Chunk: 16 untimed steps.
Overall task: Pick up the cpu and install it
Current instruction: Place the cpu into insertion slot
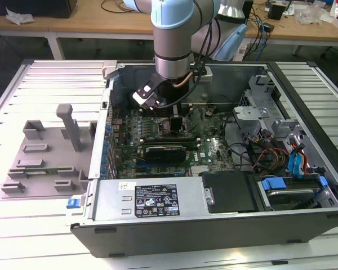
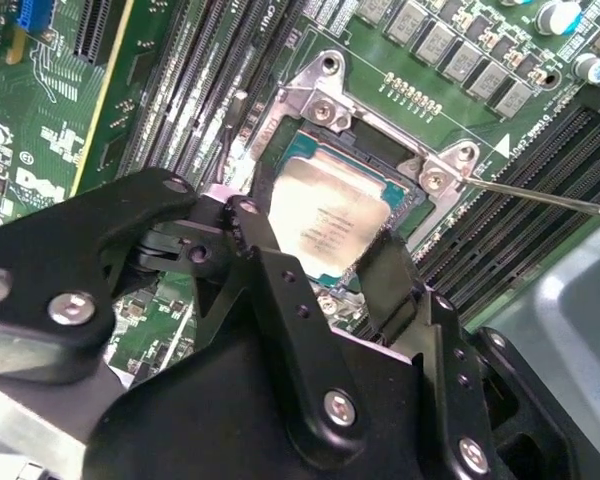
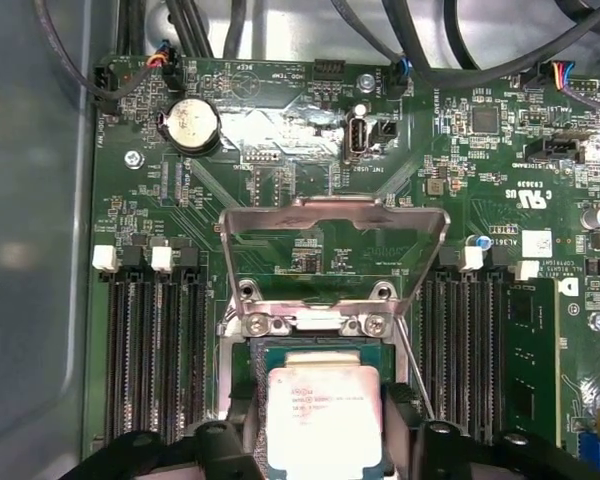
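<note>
We see a pale-blue robot arm (image 1: 172,34) reaching into the open dark-grey metal computer case (image 1: 214,228), its black gripper (image 1: 176,119) over the green motherboard (image 1: 214,147) inside. A grey plastic fixture (image 1: 45,163) lies beside the case.

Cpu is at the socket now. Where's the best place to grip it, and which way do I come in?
Take the cpu by two opposite edges, straight down from above. It is thin and flat, metal top up, so only the edges give purchase, and the open bracket stands at a third side. The gripper straddles it just so.
</note>
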Available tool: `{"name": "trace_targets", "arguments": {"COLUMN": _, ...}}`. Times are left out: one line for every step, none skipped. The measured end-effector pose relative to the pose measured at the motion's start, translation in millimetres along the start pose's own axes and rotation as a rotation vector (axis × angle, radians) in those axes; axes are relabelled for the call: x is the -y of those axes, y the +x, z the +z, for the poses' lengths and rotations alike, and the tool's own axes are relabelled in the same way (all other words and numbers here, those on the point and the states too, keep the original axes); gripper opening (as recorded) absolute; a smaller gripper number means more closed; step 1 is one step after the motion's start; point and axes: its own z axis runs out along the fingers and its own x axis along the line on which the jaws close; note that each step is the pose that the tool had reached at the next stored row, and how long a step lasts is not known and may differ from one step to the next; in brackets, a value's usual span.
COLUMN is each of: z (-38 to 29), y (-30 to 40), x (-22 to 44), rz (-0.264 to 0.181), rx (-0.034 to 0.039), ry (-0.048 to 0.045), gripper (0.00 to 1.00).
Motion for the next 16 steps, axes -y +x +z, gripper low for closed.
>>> {"name": "trace_targets", "arguments": {"z": -0.1, "y": -0.1, "x": 0.0, "rz": 0.0, "rx": 0.0008, "ry": -0.0002, "gripper": 0.56}}
{"name": "trace_targets", "arguments": {"z": 0.0, "y": -0.1, "x": 0.0, "rz": 0.0, "rx": 0.0005, "ry": -0.0003, "gripper": 0.56}}
{"name": "trace_targets", "arguments": {"z": -0.1, "y": -0.1, "x": 0.0, "rz": 0.0, "rx": 0.0001, "ry": -0.0002, "gripper": 0.56}}
{"name": "trace_targets", "arguments": {"z": -0.2, "y": -0.2, "x": 0.0, "rz": 0.0, "rx": -0.0034, "ry": -0.0001, "gripper": 0.56}}
{"name": "trace_targets", "arguments": {"z": -0.1, "y": -0.3, "x": 0.0, "rz": 0.001, "rx": -0.009, "ry": -0.0003, "gripper": 0.56}}
{"name": "trace_targets", "arguments": {"z": 0.0, "y": -0.4, "x": 0.0, "rz": 0.003, "rx": -0.0109, "ry": -0.0003, "gripper": 0.56}}
{"name": "trace_targets", "arguments": {"z": 0.0, "y": -0.5, "x": 0.0, "rz": 0.003, "rx": -0.0121, "ry": -0.0004, "gripper": 0.56}}
{"name": "trace_targets", "arguments": {"z": 0.0, "y": -0.5, "x": 0.0, "rz": 0.003, "rx": -0.0126, "ry": -0.0003, "gripper": 0.56}}
{"name": "trace_targets", "arguments": {"z": 0.0, "y": -0.5, "x": 0.0, "rz": 0.004, "rx": -0.0134, "ry": -0.0003, "gripper": 0.56}}
{"name": "trace_targets", "arguments": {"z": 0.0, "y": -0.5, "x": 0.0, "rz": 0.004, "rx": -0.0144, "ry": -0.0003, "gripper": 0.56}}
{"name": "trace_targets", "arguments": {"z": 0.0, "y": -0.5, "x": 0.0, "rz": 0.004, "rx": -0.0154, "ry": -0.0003, "gripper": 0.56}}
{"name": "trace_targets", "arguments": {"z": 0.1, "y": -0.5, "x": 0.0, "rz": 0.004, "rx": -0.0167, "ry": -0.0004, "gripper": 0.56}}
{"name": "trace_targets", "arguments": {"z": 0.1, "y": -0.5, "x": 0.0, "rz": 0.004, "rx": -0.0174, "ry": -0.0004, "gripper": 0.56}}
{"name": "trace_targets", "arguments": {"z": 0.2, "y": -0.6, "x": -0.4, "rz": 0.004, "rx": -0.0177, "ry": -0.0002, "gripper": 0.56}}
{"name": "trace_targets", "arguments": {"z": 0.3, "y": -0.6, "x": -0.4, "rz": 0.004, "rx": -0.0177, "ry": -0.0003, "gripper": 0.56}}
{"name": "trace_targets", "arguments": {"z": 0.3, "y": -0.7, "x": -0.5, "rz": 0.005, "rx": -0.0177, "ry": -0.0002, "gripper": 0.56}}
